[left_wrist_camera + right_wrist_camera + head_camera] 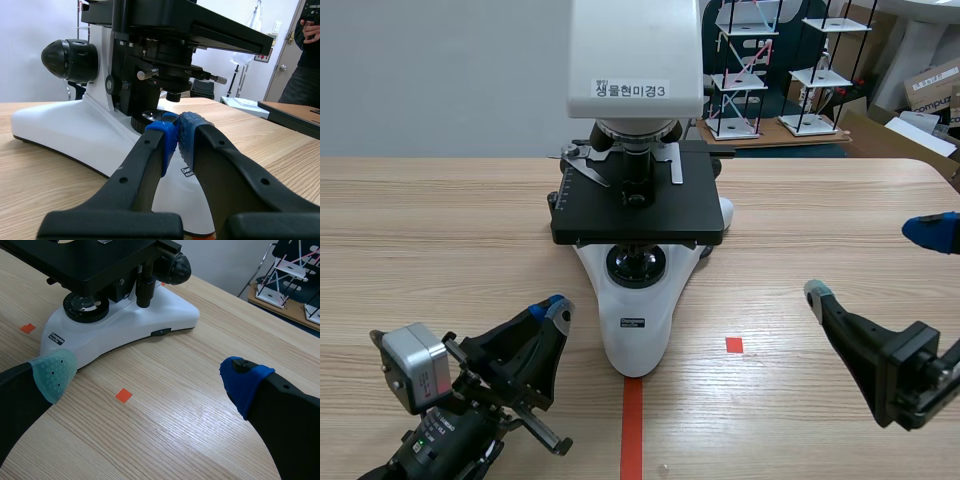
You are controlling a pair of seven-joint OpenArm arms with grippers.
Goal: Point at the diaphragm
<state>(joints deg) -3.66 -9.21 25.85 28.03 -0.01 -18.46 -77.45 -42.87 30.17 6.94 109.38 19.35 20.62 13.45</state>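
Observation:
A white and black microscope point(638, 320) stands at the table's middle, with a black stage point(638, 210) over the round light lens point(636, 264) in its base. In the left wrist view, the black diaphragm and condenser assembly point(167, 55) hangs under the stage, above the lens. My left gripper point(555, 305) is shut on nothing, low on the table left of the base, its blue pads point(170, 137) aimed at the space under the stage. My right gripper point(872, 262) is open to the right of the microscope point(145, 315), well apart from it.
A red tape line point(632, 430) and a small red square point(734, 345) mark the table in front of the microscope. Wire racks point(750, 70) stand behind the table. A person point(305, 50) in dark clothes stands far behind, seen in the left wrist view.

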